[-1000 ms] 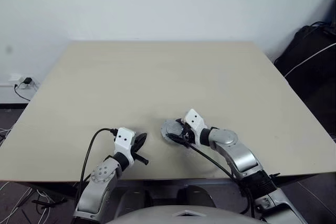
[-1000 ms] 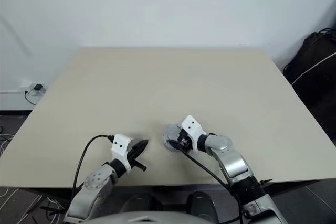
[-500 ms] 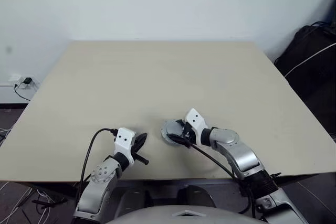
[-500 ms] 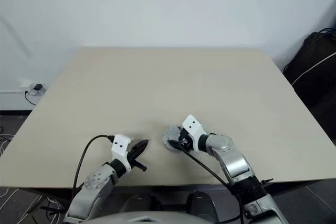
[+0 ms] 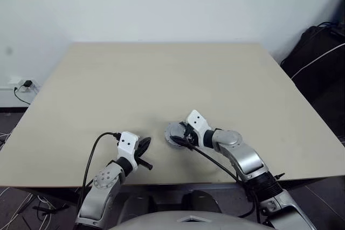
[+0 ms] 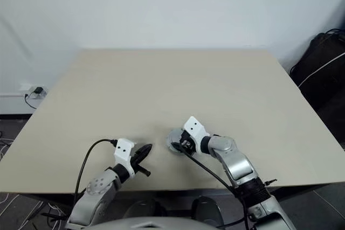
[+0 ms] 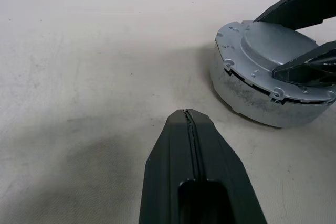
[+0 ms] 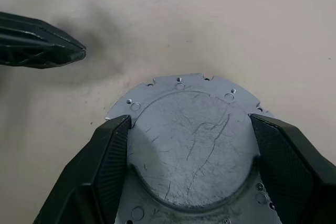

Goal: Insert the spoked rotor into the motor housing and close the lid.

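The lid (image 8: 191,145) lies flat, plain grey face up, low and centre in the head view on the table (image 5: 161,79), capping the grey round body under it. My right gripper (image 8: 189,156) straddles it, fingers (image 8: 113,156) spread wide against its two opposite sides, my forearm angling down from the lower right. My left gripper (image 7: 188,129) rests just beside it at lower left, fingers pressed together, empty, tip toward the lid.
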Tool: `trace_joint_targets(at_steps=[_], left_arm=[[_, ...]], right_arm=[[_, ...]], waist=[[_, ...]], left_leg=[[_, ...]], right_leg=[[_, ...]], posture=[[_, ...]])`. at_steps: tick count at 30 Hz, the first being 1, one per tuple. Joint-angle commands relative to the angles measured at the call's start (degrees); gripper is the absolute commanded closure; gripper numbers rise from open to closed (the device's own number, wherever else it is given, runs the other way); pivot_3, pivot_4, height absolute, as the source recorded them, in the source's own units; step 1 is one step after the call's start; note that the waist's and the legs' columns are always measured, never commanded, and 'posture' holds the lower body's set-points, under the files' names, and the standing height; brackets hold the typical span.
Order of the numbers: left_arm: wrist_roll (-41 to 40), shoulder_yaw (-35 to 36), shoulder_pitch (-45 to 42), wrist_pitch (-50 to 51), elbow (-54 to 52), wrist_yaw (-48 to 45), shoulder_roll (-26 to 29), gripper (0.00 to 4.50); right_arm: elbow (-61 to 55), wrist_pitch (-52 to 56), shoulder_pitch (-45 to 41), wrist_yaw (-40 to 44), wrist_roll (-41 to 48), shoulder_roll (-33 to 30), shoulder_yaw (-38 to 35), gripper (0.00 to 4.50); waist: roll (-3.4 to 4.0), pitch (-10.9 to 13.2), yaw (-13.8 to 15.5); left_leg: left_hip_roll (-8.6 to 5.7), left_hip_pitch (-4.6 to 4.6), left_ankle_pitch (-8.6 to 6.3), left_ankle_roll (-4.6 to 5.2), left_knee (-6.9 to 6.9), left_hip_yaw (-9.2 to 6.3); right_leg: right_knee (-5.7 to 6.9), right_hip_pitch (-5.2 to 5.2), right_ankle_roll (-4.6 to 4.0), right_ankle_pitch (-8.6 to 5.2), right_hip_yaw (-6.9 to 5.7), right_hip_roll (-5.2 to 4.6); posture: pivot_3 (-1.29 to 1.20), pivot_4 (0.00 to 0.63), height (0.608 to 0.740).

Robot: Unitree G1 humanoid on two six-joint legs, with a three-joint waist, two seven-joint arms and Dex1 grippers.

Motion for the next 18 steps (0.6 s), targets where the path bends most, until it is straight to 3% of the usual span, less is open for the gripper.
trace_joint_targets(at_steps=[1, 18], left_arm=[[-0.16, -0.03, -0.58, -0.96, -3.0, -0.04, -0.18, 4.5], [-0.07, -0.2, -1.16, -0.58, -2.84, -0.57, 0.28, 4.5]], right_arm=[[-0.89, 1.76, -0.72, 1.13, -1.34, -1.77, 1.15, 1.28], [0.08, 3.6, -0.06, -1.13, -2.75, -1.91, 1.69, 1.28]], waist=[[0.0, -0.06, 0.04], [0.01, -0.15, 0.09]], left_leg=[[0.0, 0.0, 0.0, 0.0, 0.0, 0.0], [-0.01, 0.01, -0.01, 0.02, 0.0, -0.01]], right_leg=[[0.0, 0.0, 0.0, 0.0, 0.0, 0.0], [-0.02, 0.03, 0.0, 0.0, -0.01, -0.01]], posture=[[0.0, 0.0, 0.74], [0.0, 0.0, 0.74]])
